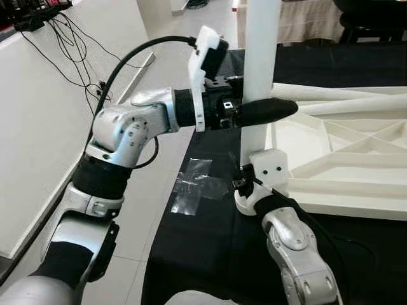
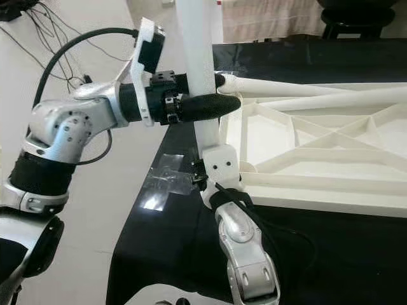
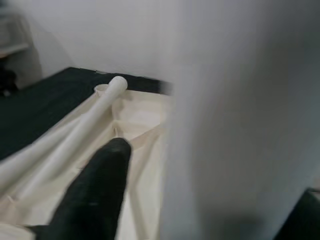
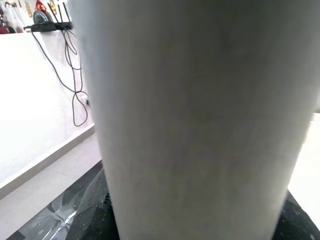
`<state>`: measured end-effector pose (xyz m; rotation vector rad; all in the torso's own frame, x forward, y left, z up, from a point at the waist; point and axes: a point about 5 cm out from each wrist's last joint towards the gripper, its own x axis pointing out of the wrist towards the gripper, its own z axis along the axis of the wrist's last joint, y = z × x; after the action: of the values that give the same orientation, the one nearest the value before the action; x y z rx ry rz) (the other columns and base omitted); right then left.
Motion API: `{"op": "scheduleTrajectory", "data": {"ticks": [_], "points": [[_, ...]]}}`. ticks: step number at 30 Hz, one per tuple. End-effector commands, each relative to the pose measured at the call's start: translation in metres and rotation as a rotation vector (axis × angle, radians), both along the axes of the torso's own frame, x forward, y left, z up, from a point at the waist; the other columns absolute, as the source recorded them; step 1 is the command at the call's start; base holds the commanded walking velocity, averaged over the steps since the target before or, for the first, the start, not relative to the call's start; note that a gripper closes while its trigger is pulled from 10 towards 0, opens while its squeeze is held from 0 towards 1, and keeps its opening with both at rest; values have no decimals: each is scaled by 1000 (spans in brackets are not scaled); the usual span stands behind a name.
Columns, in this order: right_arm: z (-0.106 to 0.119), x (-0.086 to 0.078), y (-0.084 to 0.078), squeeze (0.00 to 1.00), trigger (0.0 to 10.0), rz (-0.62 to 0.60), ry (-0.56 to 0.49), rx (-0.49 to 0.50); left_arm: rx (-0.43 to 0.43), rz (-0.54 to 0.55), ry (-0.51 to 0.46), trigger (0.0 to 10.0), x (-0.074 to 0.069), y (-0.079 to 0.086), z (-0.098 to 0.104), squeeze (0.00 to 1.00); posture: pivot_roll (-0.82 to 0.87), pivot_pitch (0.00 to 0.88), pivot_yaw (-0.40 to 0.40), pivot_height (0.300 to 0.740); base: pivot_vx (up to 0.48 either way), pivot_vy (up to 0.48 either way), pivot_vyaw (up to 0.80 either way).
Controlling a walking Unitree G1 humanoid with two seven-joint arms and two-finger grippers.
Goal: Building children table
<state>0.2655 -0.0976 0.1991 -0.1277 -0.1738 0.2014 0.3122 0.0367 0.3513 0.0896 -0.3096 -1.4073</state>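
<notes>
A white table leg [image 1: 261, 63] stands upright at the near-left corner of the upturned white tabletop [image 1: 343, 159]. My left gripper [image 1: 270, 107] is open around the leg at mid height, one black finger [image 3: 95, 195] in front of it and the other behind. My right gripper [image 1: 249, 190] is shut on the leg's base, where it meets the corner. In the right wrist view the leg [image 4: 195, 120] is very close. Two loose legs [image 1: 337, 98] lie across the tabletop's ribbed underside.
The tabletop lies on a black surface [image 1: 210, 241] whose left edge drops to a pale floor [image 1: 146, 127]. A clear plastic bag [image 1: 194, 187] lies on the black surface, left of the leg's base. Black cables [image 1: 76, 63] hang on the white wall at left.
</notes>
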Motion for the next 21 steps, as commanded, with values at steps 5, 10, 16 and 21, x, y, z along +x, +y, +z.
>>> {"op": "scheduleTrajectory", "data": {"ticks": [5, 10, 16, 21], "points": [[-12, 3, 3, 0, 10000, 13, 65, 30, 9, 19, -53, 0, -1, -1, 1, 0, 33, 174, 175, 740, 0, 0, 0], [-11, 5, 4, 0, 10000, 21, 62, 27, -16, -1, -49, 0, -2, -5, 2, 0, 28, 169, 173, 740, 0, 0, 0], [-3, 11, 5, 1000, 10000, 102, 28, -14, -41, -6, -54, 0, -4, -8, 3, 0, 19, 164, 171, 740, 0, 0, 0], [10, 22, 1, 1000, 10000, 212, 13, -5, -51, -8, -61, 0, -5, -9, 3, 0, 14, 162, 170, 740, 0, 0, 0]]}}
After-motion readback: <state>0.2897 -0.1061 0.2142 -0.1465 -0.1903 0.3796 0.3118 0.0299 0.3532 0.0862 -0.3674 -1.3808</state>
